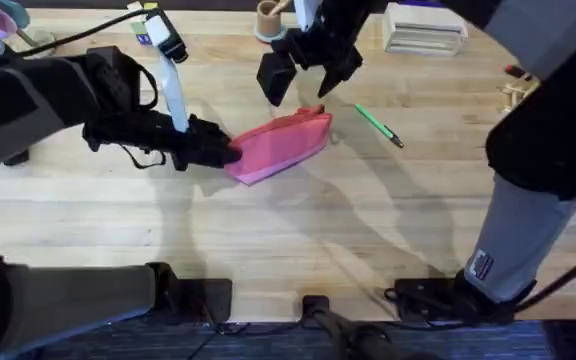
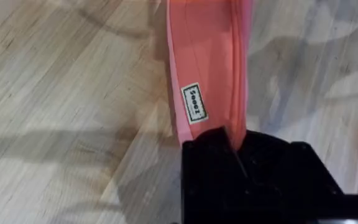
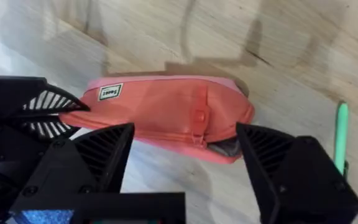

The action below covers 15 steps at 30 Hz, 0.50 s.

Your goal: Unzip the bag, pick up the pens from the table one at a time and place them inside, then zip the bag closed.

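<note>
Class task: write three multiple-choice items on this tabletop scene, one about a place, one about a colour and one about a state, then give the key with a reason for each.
1. Where does the pen lie?
A. inside the bag
B. on the table beside the bag
C. in the right claw

2. What colour is the pen?
A. green
B. blue
C. black

3. What is the left claw doing?
A. hanging open above the pen
B. resting apart from the bag
C. shut on the bag's end

Key:
1 B, it rests on the bare table, apart from the bag.
2 A, the barrel is bright green.
3 C, the left wrist view shows it pinching the bag's end, while the right claw hangs open above the bag.
</note>
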Available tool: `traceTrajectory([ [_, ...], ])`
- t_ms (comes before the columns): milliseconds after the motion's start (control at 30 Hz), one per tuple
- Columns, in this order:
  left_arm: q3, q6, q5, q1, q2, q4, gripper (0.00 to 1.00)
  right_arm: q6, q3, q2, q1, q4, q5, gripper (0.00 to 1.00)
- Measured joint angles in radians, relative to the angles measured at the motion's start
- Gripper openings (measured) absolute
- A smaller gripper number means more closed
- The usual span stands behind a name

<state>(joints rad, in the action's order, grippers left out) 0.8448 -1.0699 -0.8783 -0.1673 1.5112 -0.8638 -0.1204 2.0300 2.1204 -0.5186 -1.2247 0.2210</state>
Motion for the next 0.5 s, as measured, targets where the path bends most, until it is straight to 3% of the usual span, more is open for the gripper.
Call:
traceTrajectory([
  [500,0.0,0.0,0.0,0.0,0.0,0.0,0.042,-0.001,0.0,0.039,-0.015,0.003,0.0,0.952],
])
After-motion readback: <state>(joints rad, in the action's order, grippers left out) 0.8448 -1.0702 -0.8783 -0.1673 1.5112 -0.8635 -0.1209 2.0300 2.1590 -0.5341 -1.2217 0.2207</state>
